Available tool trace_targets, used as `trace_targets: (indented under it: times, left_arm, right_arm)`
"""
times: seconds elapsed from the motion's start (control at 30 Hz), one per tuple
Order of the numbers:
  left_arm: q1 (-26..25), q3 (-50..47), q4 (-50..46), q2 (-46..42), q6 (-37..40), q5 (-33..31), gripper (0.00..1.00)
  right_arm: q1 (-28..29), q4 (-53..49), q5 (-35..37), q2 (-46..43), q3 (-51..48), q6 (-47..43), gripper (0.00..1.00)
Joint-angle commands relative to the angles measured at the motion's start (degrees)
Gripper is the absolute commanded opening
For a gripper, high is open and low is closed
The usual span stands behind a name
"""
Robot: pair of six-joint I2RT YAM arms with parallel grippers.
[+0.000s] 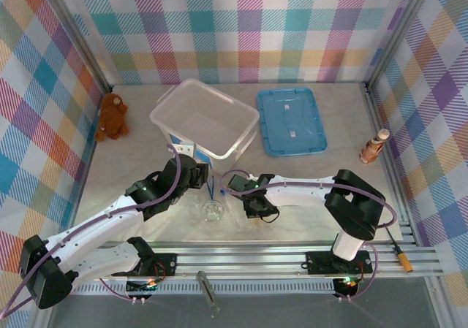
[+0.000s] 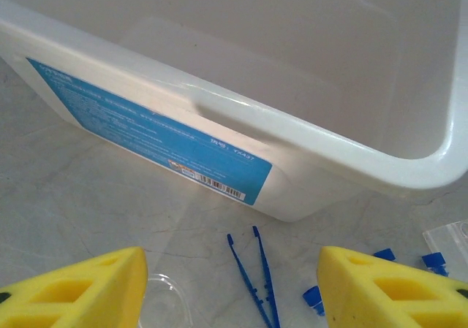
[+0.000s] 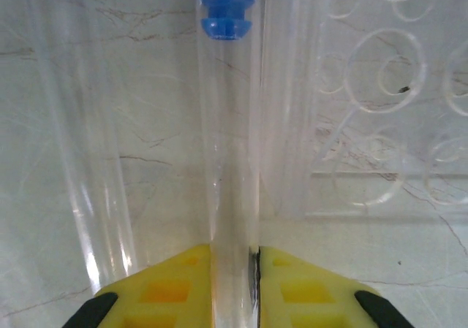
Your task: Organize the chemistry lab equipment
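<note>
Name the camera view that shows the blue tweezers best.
The left wrist view. There the tweezers lie in close-up on the table between the open left gripper's yellow fingers, both arms distinct, in front of the white bin. The top external view gives a thin blue sliver beside that gripper.

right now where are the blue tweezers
Left wrist view: tweezers lie on the table in front of the bin, blue caps to their right.

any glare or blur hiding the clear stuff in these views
Top external: even light, the round glassware is just faint glints. Left wrist: soft sheen on the bin rim, tweezers crisp. Right wrist: the test tube between the fingers shows mostly as edge lines.
</note>
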Motion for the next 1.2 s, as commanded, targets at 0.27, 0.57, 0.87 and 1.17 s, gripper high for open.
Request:
trace_targets:
  times: [0.27,0.57,0.87,1.17]
  left_arm:
    - [-0.9,2.6,-0.7,-2.2,-3.1,4.0,0.59]
    - [-1.1,5.6,1.7,2.9,-5.3,13.0,0.6]
    - [-3.2,7.3,11.1,8.3,-6.4,26.4,0.63]
    - [-3.6,7.9,18.1,13.2,-8.8,37.4,0.65]
  right_arm:
    - [-0.1,-4.0,0.6,-15.2,1.3,-1.4,0.18]
    - [-0.7,-4.9,6.7,-26.5,0.3,-0.1,0.19]
    - [-10.1,9.6,3.3,-36.9,-6.7,-0.5,0.19]
    - [-17.8,16.8,-5.8,-36.6,-5.6,0.8,0.19]
